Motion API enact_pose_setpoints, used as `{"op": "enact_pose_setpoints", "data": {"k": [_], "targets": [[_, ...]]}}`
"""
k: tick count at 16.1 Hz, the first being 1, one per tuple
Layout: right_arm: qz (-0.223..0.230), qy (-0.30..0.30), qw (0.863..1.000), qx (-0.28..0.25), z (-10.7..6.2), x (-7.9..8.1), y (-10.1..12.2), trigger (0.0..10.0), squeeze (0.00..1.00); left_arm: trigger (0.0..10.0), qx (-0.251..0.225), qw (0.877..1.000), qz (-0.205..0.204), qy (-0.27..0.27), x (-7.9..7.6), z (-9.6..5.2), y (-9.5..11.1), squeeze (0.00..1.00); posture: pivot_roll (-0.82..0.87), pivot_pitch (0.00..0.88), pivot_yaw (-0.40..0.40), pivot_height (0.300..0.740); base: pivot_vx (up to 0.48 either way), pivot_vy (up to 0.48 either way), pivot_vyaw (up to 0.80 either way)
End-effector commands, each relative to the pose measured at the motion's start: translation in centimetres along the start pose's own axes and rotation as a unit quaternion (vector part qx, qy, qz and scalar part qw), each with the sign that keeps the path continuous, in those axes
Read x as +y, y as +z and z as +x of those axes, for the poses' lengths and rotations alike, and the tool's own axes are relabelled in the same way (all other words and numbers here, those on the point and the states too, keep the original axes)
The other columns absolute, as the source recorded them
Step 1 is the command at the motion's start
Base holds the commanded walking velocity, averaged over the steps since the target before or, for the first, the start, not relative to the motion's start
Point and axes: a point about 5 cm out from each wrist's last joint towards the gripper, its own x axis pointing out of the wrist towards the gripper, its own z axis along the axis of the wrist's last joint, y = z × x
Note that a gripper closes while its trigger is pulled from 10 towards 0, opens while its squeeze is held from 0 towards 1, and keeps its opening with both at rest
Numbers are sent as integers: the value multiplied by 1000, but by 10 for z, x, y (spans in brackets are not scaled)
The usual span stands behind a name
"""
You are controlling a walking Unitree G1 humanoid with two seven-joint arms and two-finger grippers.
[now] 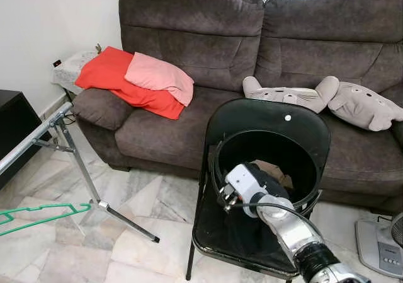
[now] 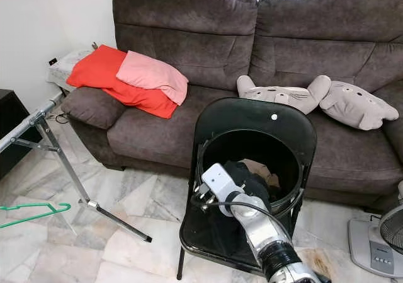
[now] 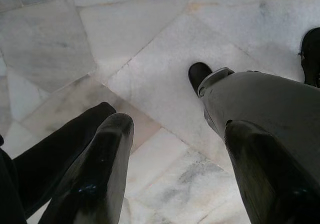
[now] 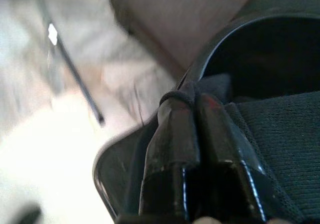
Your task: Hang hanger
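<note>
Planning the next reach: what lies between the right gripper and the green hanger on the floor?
In the left eye view, marble floor and the rack's metal leg lie between the right gripper, at the chair, and the hanger.

Left hand (image 3: 172,176): two black fingers (image 3: 95,179) spread apart, pointing down at the floor.
Floor (image 3: 150,49): pale marble tiles with grey veins.
Robot's leg (image 3: 265,109): grey, beside the fingers.
</note>
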Motion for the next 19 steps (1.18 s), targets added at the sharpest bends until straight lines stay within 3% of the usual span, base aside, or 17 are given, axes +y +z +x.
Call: {"op": "enact_pose_setpoints", "data": {"k": [1,2,3,6,8,9,10,11,12,13,14,19], "targets": [[43,-20,998,-32,-3,-3,2,0,0,10000,13,1000,-6,3,1,-1,-6,0,-4,66,7,740,0,0,0],[59,-27,997,-46,-4,-5,3,0,0,10000,13,1000,-6,3,1,-1,-6,0,-5,66,7,740,0,0,0],[135,-25,986,-95,-11,-4,6,0,0,10000,13,1000,-6,3,0,-1,-6,0,-8,68,6,740,0,0,0],[168,10,977,-127,-21,8,7,0,0,10000,13,1000,-5,2,0,-1,-6,0,-17,66,6,740,0,0,0],[152,20,982,-111,-21,15,0,0,0,10000,13,1000,-3,0,0,-1,-5,0,-24,63,7,740,0,0,0],[143,22,985,-90,-21,17,-9,1333,0,10000,12,1000,-3,-1,-1,-1,-5,0,-21,60,6,740,0,0,0],[134,17,988,-74,-20,17,-12,6549,0,10000,12,1000,-2,-1,-1,-1,-5,0,-20,60,6,740,0,0,0],[126,15,990,-62,-21,17,-15,10000,0,10000,12,1000,-3,-1,-1,-1,-5,0,-18,57,4,740,0,0,0],[117,19,992,-49,-21,18,-18,10000,0,10000,12,1000,-3,-1,-1,-1,-5,0,-17,54,3,740,0,0,0],[112,18,993,-38,-21,18,-20,10000,443,10000,12,1000,-3,-1,-1,-1,-5,0,-18,53,2,740,0,0,0],[116,13,993,-34,-21,17,-21,10000,1000,10000,13,1000,-3,-1,-1,-1,-6,0,-17,51,1,740,0,0,0],[119,-24,990,-68,-31,5,-10,10000,1000,10000,13,1000,-2,-2,-2,-1,-6,0,-24,41,-1,740,0,0,0]]}}
